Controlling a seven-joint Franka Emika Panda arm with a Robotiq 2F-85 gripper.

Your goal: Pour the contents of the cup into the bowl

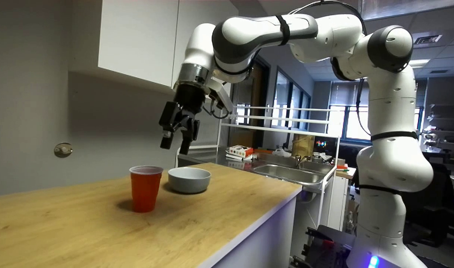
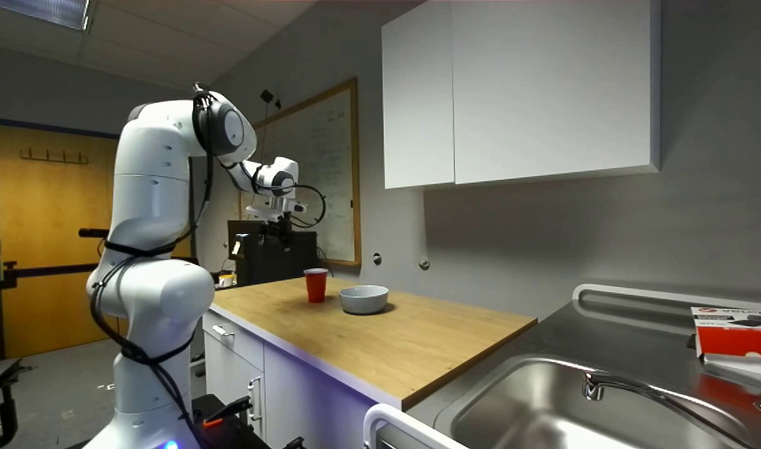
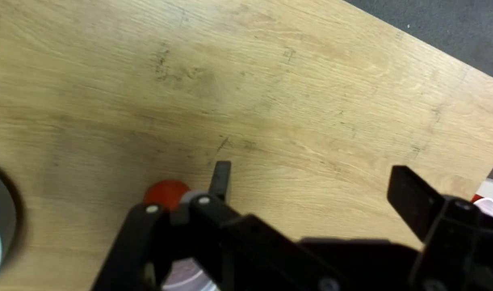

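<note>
The red-orange cup (image 1: 145, 193) stands upright on the wooden counter, also visible in an exterior view (image 2: 316, 287). The grey bowl (image 1: 189, 183) stands right beside it, apart from it, also visible in an exterior view (image 2: 364, 302). My gripper (image 1: 176, 145) hangs above the counter, higher than both, with its fingers apart and nothing between them. In the wrist view the gripper (image 3: 311, 182) has bare wood between its fingertips. One finger covers much of the cup (image 3: 165, 194). The bowl (image 3: 4, 226) is cut off at the left edge. I cannot tell what the cup holds.
The wooden counter (image 1: 230, 201) ends at a front edge on the robot's side. White cabinets (image 2: 523, 93) hang on the wall above. A steel sink (image 2: 530, 399) adjoins the counter's end. A white rack (image 1: 279, 128) stands near the sink.
</note>
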